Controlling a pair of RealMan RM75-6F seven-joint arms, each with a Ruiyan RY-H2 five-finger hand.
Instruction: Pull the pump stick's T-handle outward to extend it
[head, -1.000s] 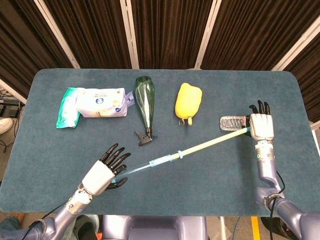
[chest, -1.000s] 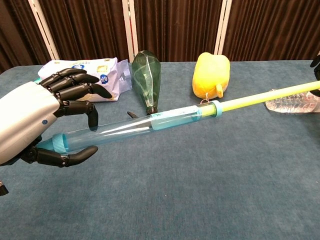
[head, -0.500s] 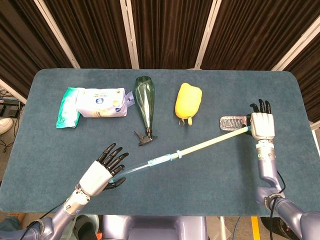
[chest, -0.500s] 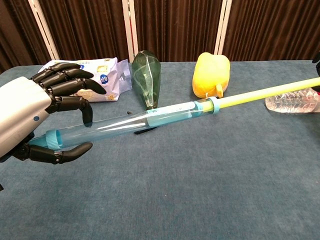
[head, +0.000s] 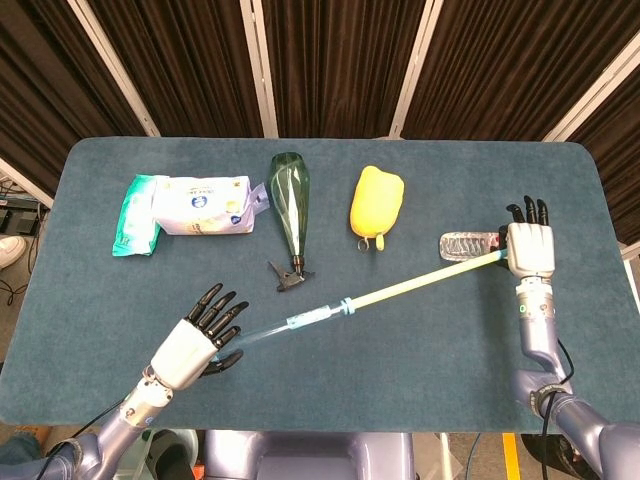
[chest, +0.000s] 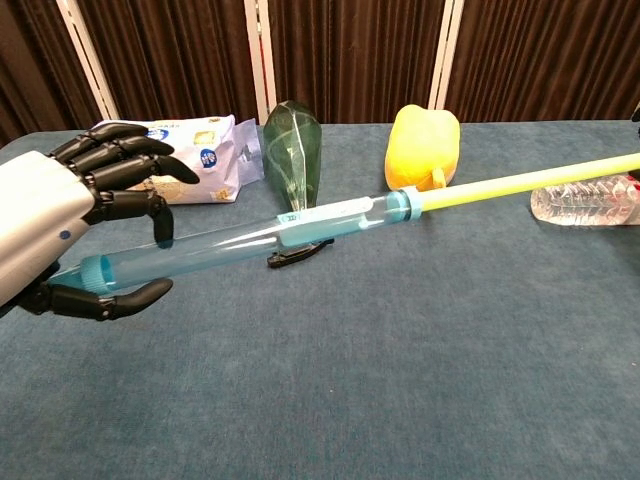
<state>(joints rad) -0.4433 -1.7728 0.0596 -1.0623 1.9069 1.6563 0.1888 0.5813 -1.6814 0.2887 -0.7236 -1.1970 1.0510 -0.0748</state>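
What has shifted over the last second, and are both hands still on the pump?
The left hand, holding the clear blue barrel, drew back toward the table's near-left edge, while the right hand moved slightly outward, holding the yellow rod. The collar slid left, exposing more rod. Both hands kept their grip. The wipes pack, green bottle, yellow toy and crushed bottle stayed put.

Head view high, looking down – chest view low, close, facing forward, sharing the table (head: 420, 340).
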